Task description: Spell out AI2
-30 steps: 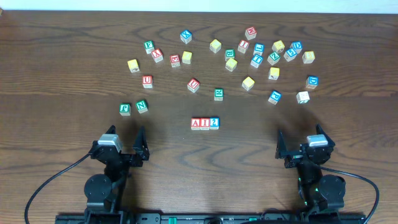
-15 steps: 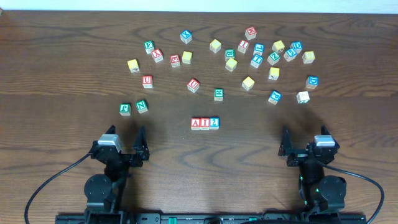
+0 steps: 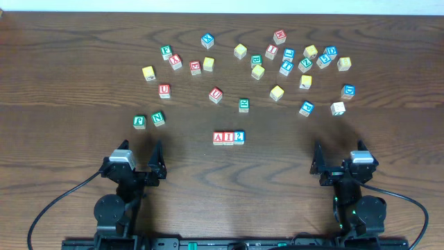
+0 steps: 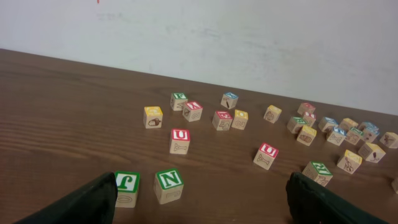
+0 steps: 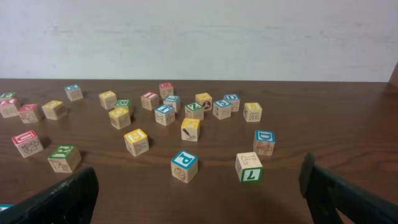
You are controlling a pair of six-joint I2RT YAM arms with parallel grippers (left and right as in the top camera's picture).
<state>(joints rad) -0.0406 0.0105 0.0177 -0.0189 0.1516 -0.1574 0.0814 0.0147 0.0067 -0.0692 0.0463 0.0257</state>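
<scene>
AI2 [image 3: 228,137] lies as a touching left-to-right row on the table [image 3: 55,139], ahead of and between the left gripper [image 3: 136,157] and right gripper [image 3: 340,157], about equally near each; both gape wide, holding nothing.

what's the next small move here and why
Likely none beyond resting the arms: the A cube, I cube and 2 cube already sit side by side, touching, reading AI2, and the left gripper and right gripper are both open, empty and well short of them.
</scene>
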